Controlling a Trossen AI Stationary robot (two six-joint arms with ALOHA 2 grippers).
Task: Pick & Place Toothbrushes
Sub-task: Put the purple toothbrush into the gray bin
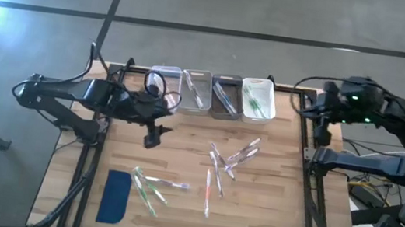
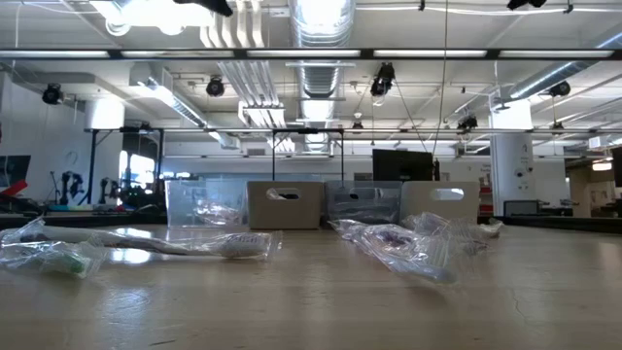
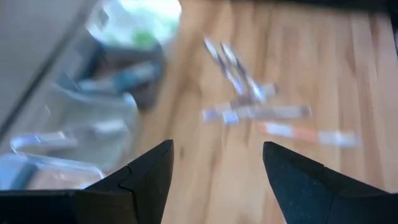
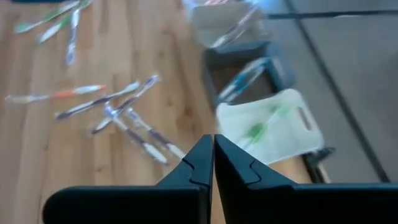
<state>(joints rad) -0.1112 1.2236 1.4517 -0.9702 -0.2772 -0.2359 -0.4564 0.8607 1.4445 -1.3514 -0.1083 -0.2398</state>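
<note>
Several thin pale toothbrushes lie flat on the wooden table: a crossed group (image 1: 232, 157) right of centre, one with an orange stripe (image 1: 208, 191), and a green-tinted group (image 1: 150, 186) near the front left. More lie in the bins, such as green ones (image 1: 255, 98) in the white bin. My left gripper (image 1: 154, 138) hangs open above the table's left half, touching nothing; its wrist view looks past the open fingers (image 3: 214, 171) toward the crossed group (image 3: 239, 81). My right gripper (image 4: 213, 155) is shut and empty, raised over the far right corner (image 1: 309, 106).
A row of small bins (image 1: 211, 93) stands along the far edge, from a clear one (image 1: 163, 85) to a white one (image 4: 270, 127). A flat dark-blue pad (image 1: 115, 196) lies at the front left. Bare wood (image 1: 268, 208) shows at the front right.
</note>
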